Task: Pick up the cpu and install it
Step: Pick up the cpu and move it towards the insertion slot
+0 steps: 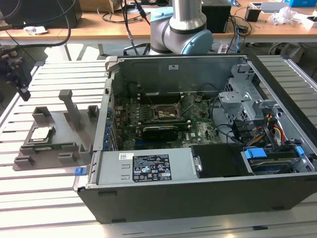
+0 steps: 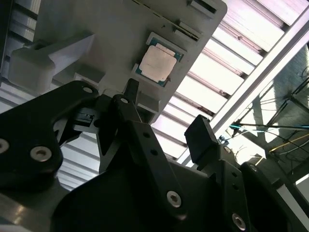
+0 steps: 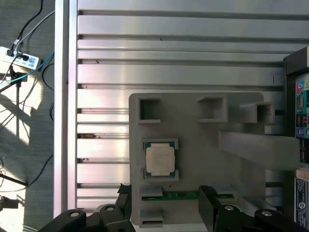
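Cpu (image 3: 160, 160) seated flat in the grey holder (image 3: 203, 140) on the slatted surface (image 3: 169, 48), untouched. Fingers (image 3: 207, 205) stand apart, empty, over the holder's edge; cpu lies just ahead of their gap.

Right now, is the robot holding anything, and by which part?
Nothing is held. The gripper is open and empty; the cpu lies untouched in its grey holder.
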Available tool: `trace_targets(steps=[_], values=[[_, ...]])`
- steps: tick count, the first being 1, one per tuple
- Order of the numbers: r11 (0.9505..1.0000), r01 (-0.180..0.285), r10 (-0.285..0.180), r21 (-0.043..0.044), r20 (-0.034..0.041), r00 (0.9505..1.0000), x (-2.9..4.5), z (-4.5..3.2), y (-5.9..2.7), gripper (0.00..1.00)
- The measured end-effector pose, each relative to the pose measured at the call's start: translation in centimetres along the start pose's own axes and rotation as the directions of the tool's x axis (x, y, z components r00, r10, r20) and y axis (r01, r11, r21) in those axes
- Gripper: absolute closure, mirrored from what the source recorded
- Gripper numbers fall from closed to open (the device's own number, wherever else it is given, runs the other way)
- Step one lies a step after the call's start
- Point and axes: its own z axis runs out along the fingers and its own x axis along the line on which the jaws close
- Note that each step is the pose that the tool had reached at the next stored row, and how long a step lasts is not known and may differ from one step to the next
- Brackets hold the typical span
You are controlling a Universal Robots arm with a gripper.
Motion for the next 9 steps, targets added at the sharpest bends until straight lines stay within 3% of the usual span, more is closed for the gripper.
trace_targets(steps=[9], values=[[1.0000,0.000,0.000,0.0001,0.0000,1.0000,0.02,0.92,-0.01,0.34]])
